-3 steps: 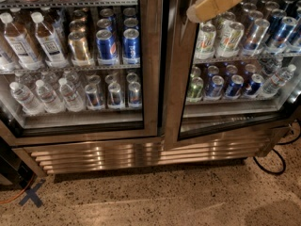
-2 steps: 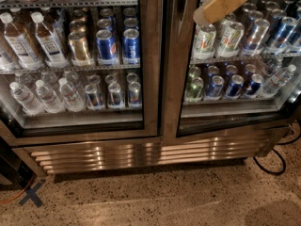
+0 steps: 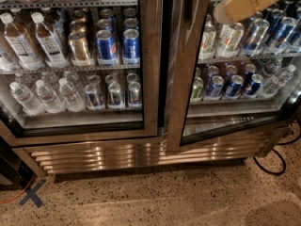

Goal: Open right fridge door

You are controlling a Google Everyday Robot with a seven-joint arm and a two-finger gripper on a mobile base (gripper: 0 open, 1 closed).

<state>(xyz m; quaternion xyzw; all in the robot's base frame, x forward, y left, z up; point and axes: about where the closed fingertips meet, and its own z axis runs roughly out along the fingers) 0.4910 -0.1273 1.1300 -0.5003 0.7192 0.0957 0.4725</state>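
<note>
The right fridge door point(image 3: 184, 84) is a glass pane in a wide steel frame. It stands slightly ajar: its bottom edge point(image 3: 225, 130) slants out from the cabinet. Behind it are shelves of cans and a few bottles. My gripper point(image 3: 241, 4) is a tan piece at the top right, in front of the upper glass and just right of the door's inner steel frame. The rest of the arm is out of view. The left door point(image 3: 150, 79) is shut, with water bottles and a gold can behind its glass.
A steel louvred grille point(image 3: 117, 157) runs along the fridge base. A black cable point(image 3: 277, 161) loops on the speckled floor at the right. A blue tape cross point(image 3: 30, 195) and an orange cord point(image 3: 11, 199) lie at the lower left.
My gripper has moved up and to the right along the upper part of the right door. The door has opened slightly wider.
</note>
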